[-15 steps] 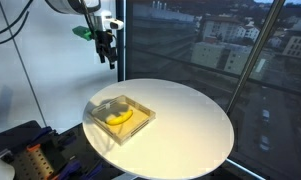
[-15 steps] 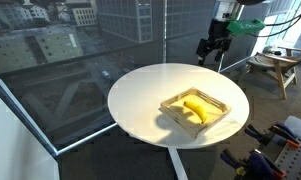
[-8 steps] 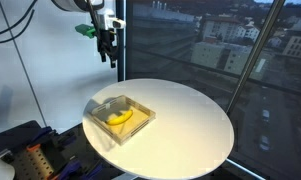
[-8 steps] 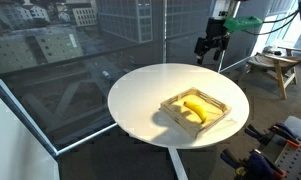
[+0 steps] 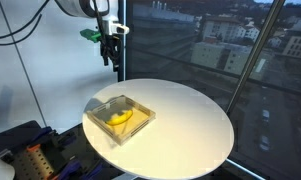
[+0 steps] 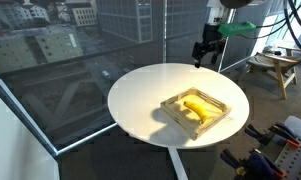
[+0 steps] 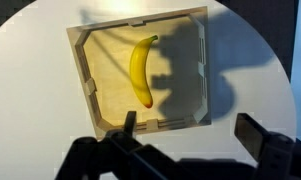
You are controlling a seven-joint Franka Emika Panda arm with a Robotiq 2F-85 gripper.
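Observation:
A yellow banana [image 7: 142, 68] lies in a shallow wooden tray [image 7: 201, 72] on a round white table [image 7: 30, 130]. Both exterior views show the banana [image 5: 118, 118] [image 6: 194, 109] inside the tray [image 5: 138, 126] [image 6: 218, 113]. My gripper [image 5: 115, 62] [image 6: 205, 55] hangs high above the table's far edge, well clear of the tray. It is open, with nothing between its fingers. In the wrist view the gripper [image 7: 188, 128] comes in from the bottom, its two dark fingers wide apart over the tray's near wall and the bare tabletop.
Large windows with a city view stand behind the table [image 5: 190, 120] [image 6: 140, 100]. A wooden chair [image 6: 275, 65] stands at the back in an exterior view. Dark equipment [image 5: 25, 150] sits low beside the table. The arm's shadow falls across the tray.
The gripper has shifted slightly sideways high over the table's edge, still open. The banana and tray have not moved.

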